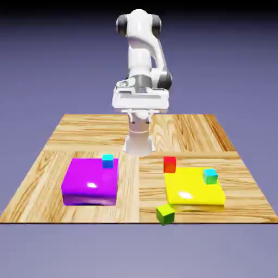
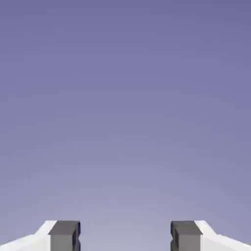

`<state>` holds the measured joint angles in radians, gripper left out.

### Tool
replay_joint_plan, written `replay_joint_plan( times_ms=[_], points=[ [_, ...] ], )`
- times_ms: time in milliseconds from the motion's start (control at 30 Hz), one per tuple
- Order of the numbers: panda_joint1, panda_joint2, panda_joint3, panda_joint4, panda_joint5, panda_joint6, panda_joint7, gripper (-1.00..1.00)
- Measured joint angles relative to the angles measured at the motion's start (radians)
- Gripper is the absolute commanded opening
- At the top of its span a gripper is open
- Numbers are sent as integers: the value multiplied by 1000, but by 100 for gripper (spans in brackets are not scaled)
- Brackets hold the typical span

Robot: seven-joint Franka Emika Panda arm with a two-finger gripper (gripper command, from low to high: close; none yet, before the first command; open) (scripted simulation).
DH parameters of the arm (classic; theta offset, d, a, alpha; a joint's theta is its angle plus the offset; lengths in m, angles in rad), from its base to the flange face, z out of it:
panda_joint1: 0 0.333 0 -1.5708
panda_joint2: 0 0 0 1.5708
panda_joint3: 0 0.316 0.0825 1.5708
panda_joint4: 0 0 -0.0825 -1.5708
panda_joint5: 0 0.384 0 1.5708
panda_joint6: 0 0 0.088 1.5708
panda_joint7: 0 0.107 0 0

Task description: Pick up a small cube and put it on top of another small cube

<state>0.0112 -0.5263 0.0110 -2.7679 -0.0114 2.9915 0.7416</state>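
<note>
The small olive-green cube (image 1: 165, 214) sits at the table's front edge, just in front of a yellow slab (image 1: 190, 190). At that slab's far left corner stands the small red cube (image 1: 170, 164), its lower part tinted orange. My gripper (image 1: 140, 108) hangs high over the far side of the table, well away from both cubes. In the hand view the gripper (image 2: 125, 236) is open. Its grey fingertips (image 2: 64, 236) stand wide apart with only the blue-violet backdrop between them. No cube shows in that view.
A purple slab (image 1: 90, 182) lies on the wooden table (image 1: 49, 174) at the exterior view's left, with a teal cube (image 1: 108, 161) at its far right corner. A second teal cube (image 1: 210, 176) rests on the yellow slab's right side.
</note>
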Motion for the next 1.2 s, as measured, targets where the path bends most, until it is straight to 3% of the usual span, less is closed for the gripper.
replay_joint_plan(
  times_ms=[1200],
  points=[
    [-24,1305,328,1257,-341,-1359,17,0]
  ],
)
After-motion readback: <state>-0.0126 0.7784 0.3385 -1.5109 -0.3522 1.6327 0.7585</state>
